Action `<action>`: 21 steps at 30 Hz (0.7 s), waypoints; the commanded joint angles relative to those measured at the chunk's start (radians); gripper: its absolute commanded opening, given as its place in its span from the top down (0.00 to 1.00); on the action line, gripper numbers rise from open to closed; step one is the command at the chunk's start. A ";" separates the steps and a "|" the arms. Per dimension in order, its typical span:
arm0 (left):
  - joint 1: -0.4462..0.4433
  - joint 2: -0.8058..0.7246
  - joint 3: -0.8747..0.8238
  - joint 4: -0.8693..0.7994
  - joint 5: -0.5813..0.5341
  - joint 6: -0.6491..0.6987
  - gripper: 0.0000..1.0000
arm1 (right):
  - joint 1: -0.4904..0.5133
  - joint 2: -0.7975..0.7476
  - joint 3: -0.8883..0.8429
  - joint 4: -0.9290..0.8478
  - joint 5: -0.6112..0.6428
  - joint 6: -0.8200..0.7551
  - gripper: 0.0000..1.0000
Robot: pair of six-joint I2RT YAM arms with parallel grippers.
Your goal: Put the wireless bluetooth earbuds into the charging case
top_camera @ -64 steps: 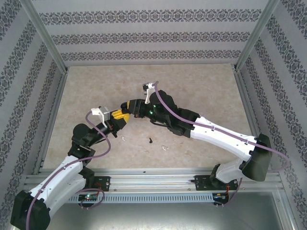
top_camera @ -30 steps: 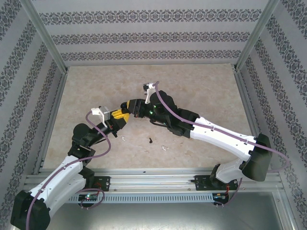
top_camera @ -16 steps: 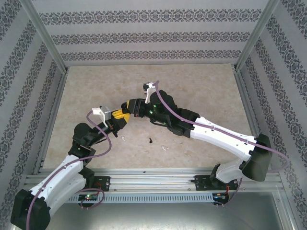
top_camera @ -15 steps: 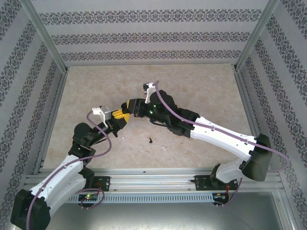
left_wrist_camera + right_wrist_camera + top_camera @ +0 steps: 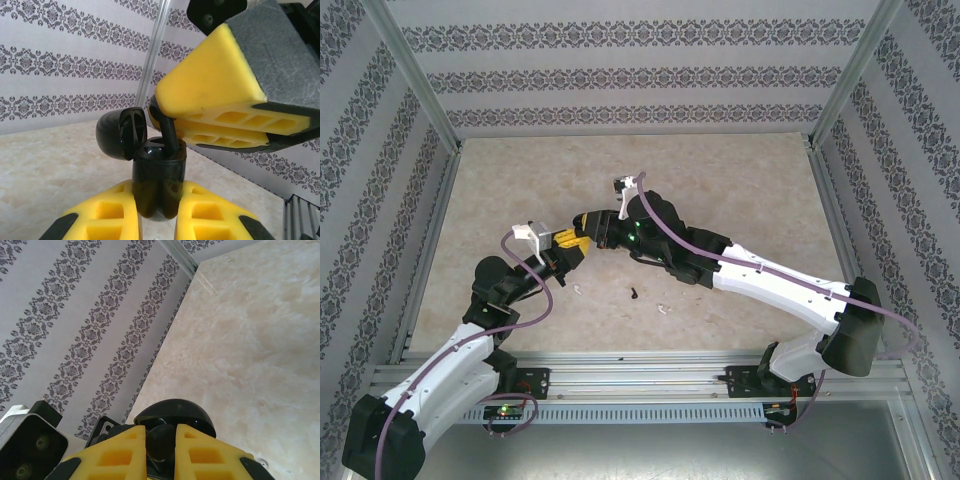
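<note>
Squeezing a smooth, shiny black case (image 5: 159, 172) tight between the holey yellow pads (image 5: 107, 212) of the left claw (image 5: 157, 195), round lid (image 5: 116, 134) tipped open. Pinching a tiny black bud (image 5: 167, 131) in the right claw (image 5: 160, 437), stem dipping into the case. Lying loose on the speckly table (image 5: 740, 190): white bud (image 5: 576, 291), dark bud (image 5: 634, 294), other white bud (image 5: 665, 308).

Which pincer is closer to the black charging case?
Left: the left pincer clamps the charging case at its base; the right pincer is above its mouth, pinching a black earbud.

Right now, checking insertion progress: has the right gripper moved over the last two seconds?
Yes. The right gripper has shifted slightly left, judged against the loose black earbud on the table.
</note>
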 commanded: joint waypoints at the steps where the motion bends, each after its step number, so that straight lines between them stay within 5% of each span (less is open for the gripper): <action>1: -0.005 -0.009 0.020 0.037 0.002 0.007 1.00 | 0.009 0.017 0.021 -0.027 -0.001 -0.025 0.84; 21: -0.005 -0.010 0.034 0.033 -0.002 0.003 1.00 | 0.031 -0.018 -0.014 -0.067 0.040 -0.059 0.76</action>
